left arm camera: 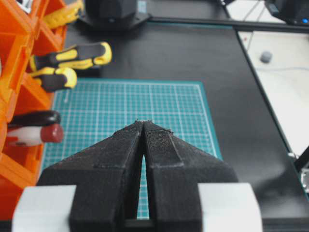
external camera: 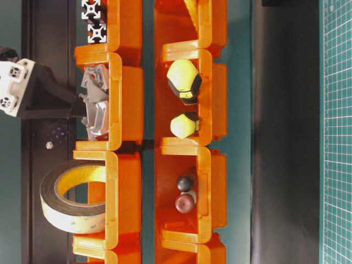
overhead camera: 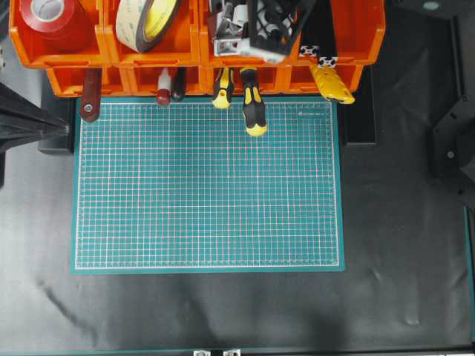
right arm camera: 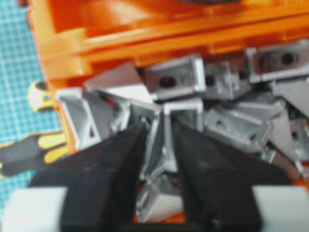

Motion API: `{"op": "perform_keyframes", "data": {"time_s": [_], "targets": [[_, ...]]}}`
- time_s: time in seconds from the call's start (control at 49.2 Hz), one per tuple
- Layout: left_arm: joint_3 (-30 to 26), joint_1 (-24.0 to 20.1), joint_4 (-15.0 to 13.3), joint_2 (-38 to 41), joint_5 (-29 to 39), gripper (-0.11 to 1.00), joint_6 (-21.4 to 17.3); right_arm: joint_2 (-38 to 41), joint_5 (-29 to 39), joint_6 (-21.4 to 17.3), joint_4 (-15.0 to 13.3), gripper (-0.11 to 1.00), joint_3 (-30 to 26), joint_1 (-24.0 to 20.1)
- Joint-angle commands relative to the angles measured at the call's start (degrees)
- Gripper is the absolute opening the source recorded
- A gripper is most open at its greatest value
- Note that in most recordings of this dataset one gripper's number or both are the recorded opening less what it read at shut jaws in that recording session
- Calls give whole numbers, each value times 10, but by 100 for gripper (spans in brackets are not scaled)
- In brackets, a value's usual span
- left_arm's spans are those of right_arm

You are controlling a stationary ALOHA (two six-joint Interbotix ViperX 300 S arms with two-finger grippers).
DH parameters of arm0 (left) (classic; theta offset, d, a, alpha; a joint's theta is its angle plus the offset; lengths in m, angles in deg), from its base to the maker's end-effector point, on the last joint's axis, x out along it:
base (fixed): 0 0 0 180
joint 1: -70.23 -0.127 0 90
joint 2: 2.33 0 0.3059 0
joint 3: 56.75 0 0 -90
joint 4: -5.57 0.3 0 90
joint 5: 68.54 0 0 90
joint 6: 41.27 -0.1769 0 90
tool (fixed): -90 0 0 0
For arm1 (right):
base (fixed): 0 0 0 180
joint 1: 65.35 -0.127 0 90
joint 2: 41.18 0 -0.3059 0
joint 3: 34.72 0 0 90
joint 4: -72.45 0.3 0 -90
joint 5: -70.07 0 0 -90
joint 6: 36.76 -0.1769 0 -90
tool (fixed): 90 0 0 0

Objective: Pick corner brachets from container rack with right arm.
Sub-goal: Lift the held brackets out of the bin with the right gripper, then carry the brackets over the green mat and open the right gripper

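Corner brachets [right arm camera: 227,111]: a loose heap of silver-grey cast pieces in one upper bin of the container rack [overhead camera: 67,55], third bin from the left in the overhead view. Rack sits along the far edge of the green cutting mat [overhead camera: 208,185], orange, two stacked rows.

Right gripper [right arm camera: 159,130] is down inside that bin, fingers [right arm camera: 116,164] parted around a single bracket [right arm camera: 164,145] standing edge-up between them; jaws partly open, not yet closed on the metal. The rest of the heap lies around and beyond the tips. From table level the same gripper [external camera: 82,108] reaches into the bin from the left of the picture.

Left gripper [left arm camera: 144,124] hangs just off the mat's left side, jaws together with only a thin slit between them, nothing held.

Other bins: red tape roll [overhead camera: 52,18], a roll of yellowish double-sided tape [overhead camera: 148,22], black-and-yellow screwdriver handles [overhead camera: 254,111] sticking out of the lower row over the mat edge, a dark red handle [overhead camera: 90,96].
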Motion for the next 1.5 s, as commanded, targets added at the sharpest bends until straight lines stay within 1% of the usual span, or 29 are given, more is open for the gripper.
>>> {"op": "perform_keyframes", "data": {"time_s": [0.0, 0.02, 0.183, 0.244, 0.305, 0.447, 0.508, 0.61, 0.752, 0.853, 0.975, 1.097, 1.219, 1.341, 1.422, 1.483], "targets": [[-17, 1, 2, 2, -4, 0, 2, -7, 8, 2, 1, 13, -11, -4], [-17, 1, 2, 2, -4, 0, 2, -8, 8, 2, 1, 11, -10, -5], [-17, 1, 1, 1, -4, 0, 2, -11, 7, 2, 0, 11, -19, -11], [-17, 1, 2, 1, -4, 0, 2, -13, 7, 2, -5, 11, -24, -14], [-17, 1, 2, 1, -4, 0, 2, -16, 11, 1, -17, 11, -28, -15], [-17, 1, 2, -1, -3, 0, 2, -28, 18, -1, -54, 11, -46, -28], [-17, 1, 1, -3, -1, 0, 2, -39, 24, -1, -62, 11, -54, -35], [-17, 1, 1, -4, 1, 0, 3, -59, 29, -2, -65, 11, -54, -51], [-17, 6, 2, -4, 1, 0, -1, -101, 36, -4, -64, 11, -28, -83], [-18, 11, 1, -12, 1, 0, -5, -138, 24, -13, -65, 9, 2, -119], [-19, 10, 1, -28, 1, 0, -4, -193, -11, -32, -66, 9, 59, -172], [-18, 10, 1, -36, 1, 0, 2, -250, -59, -49, -65, 9, 139, -226], [-18, 11, 2, -37, 1, 0, 2, -300, -127, -54, -66, 9, 237, -269], [-17, 11, 1, -38, -2, 0, 3, -335, -215, -62, -66, 9, 337, -306], [-17, 11, 2, -39, 1, 0, 4, -337, -273, -74, -66, 9, 378, -323], [-14, 11, 2, -39, 2, 0, 4, -328, -299, -82, -68, 9, 396, -332]]}}
